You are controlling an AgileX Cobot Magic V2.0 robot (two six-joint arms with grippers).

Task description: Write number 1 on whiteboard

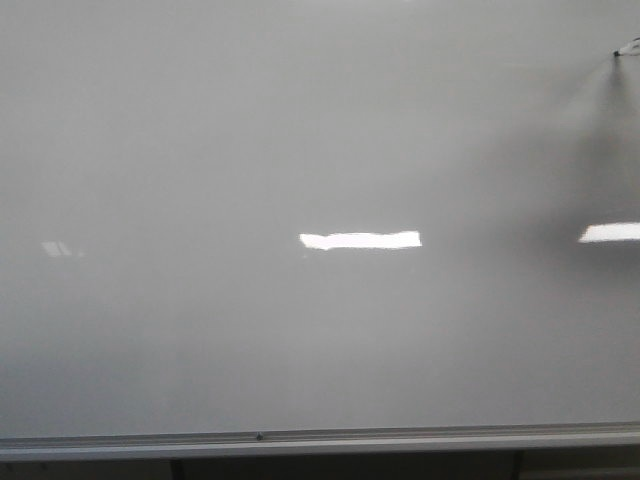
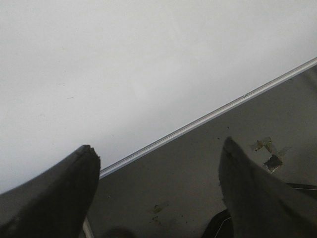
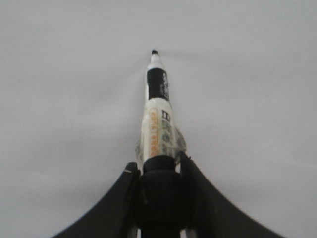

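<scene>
- Far left, front view: whiteboard (image 1: pixel 200 150), glossy pale grey, filling almost the whole frame; faint pale glint low on its left part.
- Along the board's lower edge: silver metal rail (image 1: pixel 330 438), running the full width, with a small dark screw near its middle.
- Centre of the board: bright white light reflection (image 1: pixel 360 240), a horizontal bar; a second one cut by the right edge, lying inside a broad grey shadow.
- Upper right corner, front view: marker (image 1: pixel 626 47) tip, small and dark, at the board's surface, most of it out of frame.
- Number 1: no black stroke discernible anywhere on the board; surface around the tip plain grey.
- Left wrist view: left gripper (image 2: pixel 158 153) with its two dark fingers spread wide apart, nothing between them; board and rail seen slantwise beyond, dark floor (image 2: pixel 198 173) with a few scraps under the rail.
- Right wrist view: right gripper (image 3: pixel 157 171) clamped around the marker's black rear end, white labelled barrel sticking out beyond, fingers pressed to both sides; black tip pointing away at the board, touching or just short of it, cannot tell which.
</scene>
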